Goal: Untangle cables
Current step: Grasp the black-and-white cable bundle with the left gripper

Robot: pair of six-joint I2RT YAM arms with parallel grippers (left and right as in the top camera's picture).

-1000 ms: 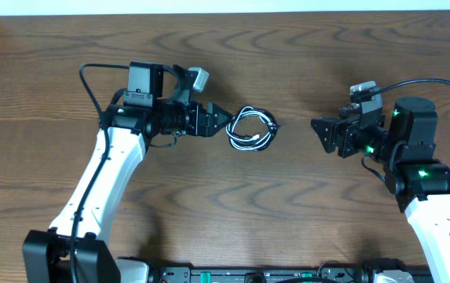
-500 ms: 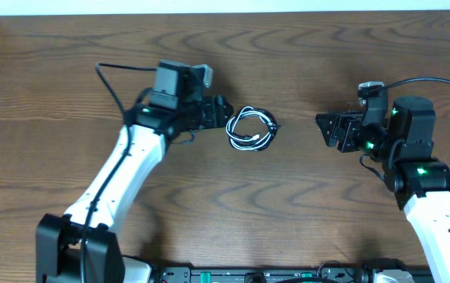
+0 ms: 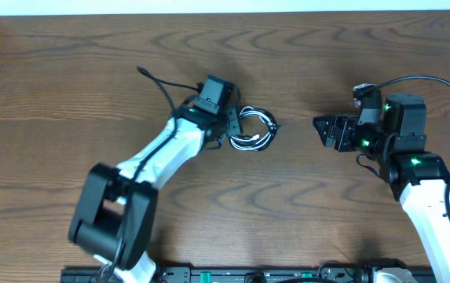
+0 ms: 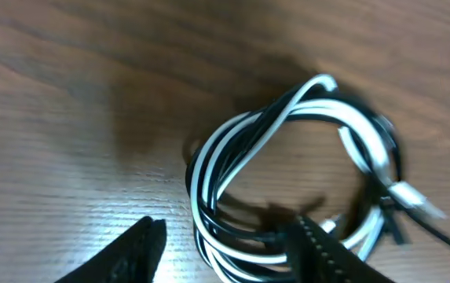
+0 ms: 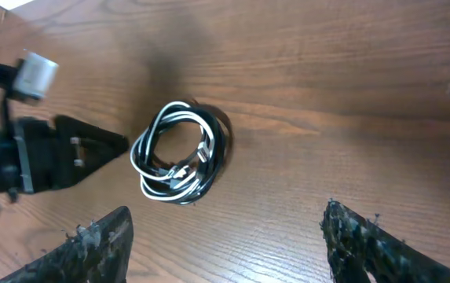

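Observation:
The white and black cables (image 3: 253, 130) lie coiled together in one small loop near the table's middle. They also show in the left wrist view (image 4: 287, 189) and the right wrist view (image 5: 180, 153). My left gripper (image 3: 231, 126) is open, its fingers still above the left edge of the coil (image 4: 228, 244), neither one inside the loop. My right gripper (image 3: 323, 130) is open and empty, to the right of the coil with bare table between them (image 5: 225, 244).
The wooden table (image 3: 287, 204) fills the views. A white wall edge (image 3: 225, 6) runs along the far side. The left arm's thick black wire (image 3: 162, 82) loops above the table behind the wrist.
My left arm has swung right and reached the coil, its open fingers now just above the coil's left edge. The right arm has barely moved.

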